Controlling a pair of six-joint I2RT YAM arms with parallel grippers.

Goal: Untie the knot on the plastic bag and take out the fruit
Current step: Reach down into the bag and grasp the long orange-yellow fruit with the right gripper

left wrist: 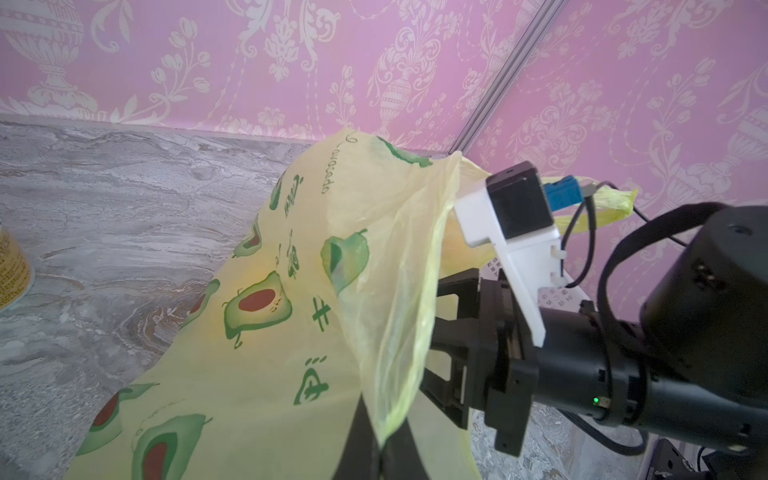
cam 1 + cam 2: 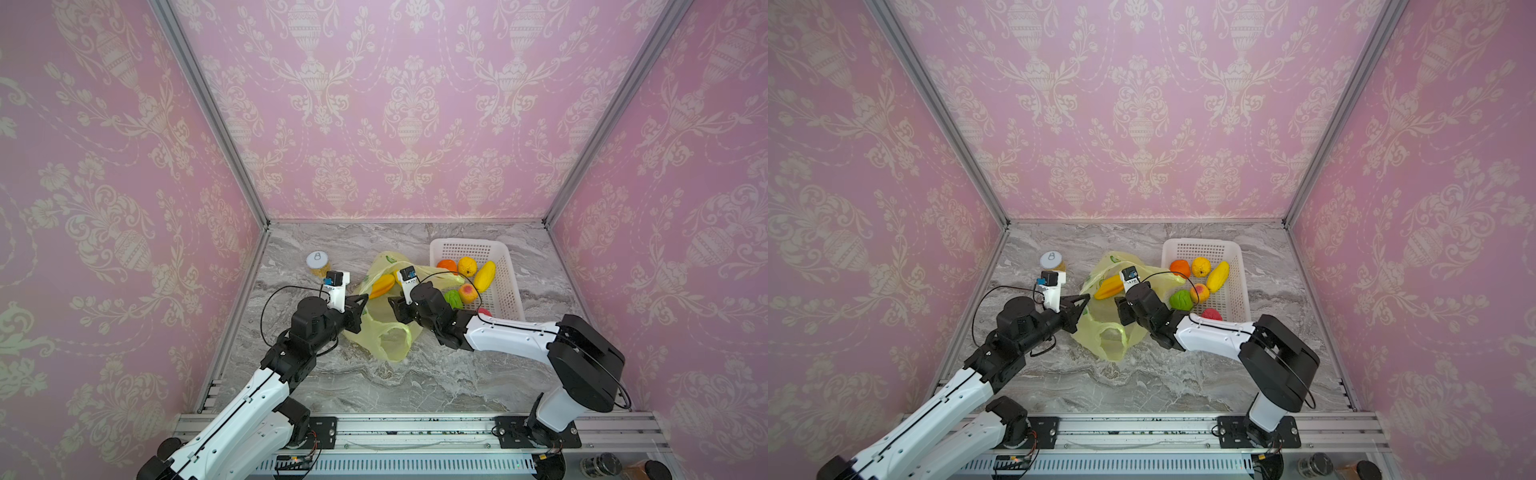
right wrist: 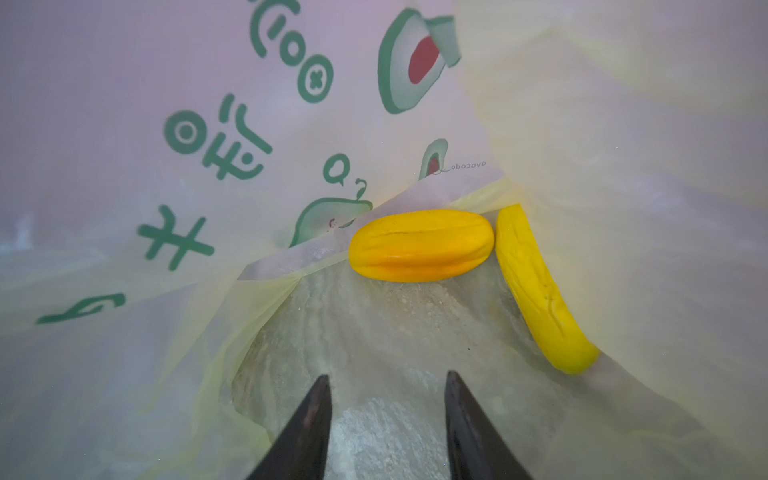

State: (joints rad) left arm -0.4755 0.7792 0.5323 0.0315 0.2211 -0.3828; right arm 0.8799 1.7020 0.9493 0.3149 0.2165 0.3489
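The yellow-green plastic bag (image 2: 386,336) (image 2: 1100,332) lies on the marble top with its mouth held up. My left gripper (image 2: 365,298) (image 1: 380,449) is shut on a fold of the bag's rim (image 1: 390,332). My right gripper (image 2: 392,305) (image 3: 386,376) is inside the bag's mouth, open, with nothing between its fingers. A little ahead of it lie a ridged orange-yellow fruit (image 3: 419,245) (image 2: 382,284) and a long yellow fruit (image 3: 540,291), side by side on the bag's floor. The knot is out of view.
A white perforated basket (image 2: 469,245) at the right holds an orange (image 2: 446,266), a lemon (image 2: 467,266), a long yellow fruit (image 2: 485,276), a peach (image 2: 468,293), a green knobbly fruit (image 2: 454,299) and a red one (image 2: 484,312). A white-lidded jar (image 2: 318,264) stands behind the left gripper.
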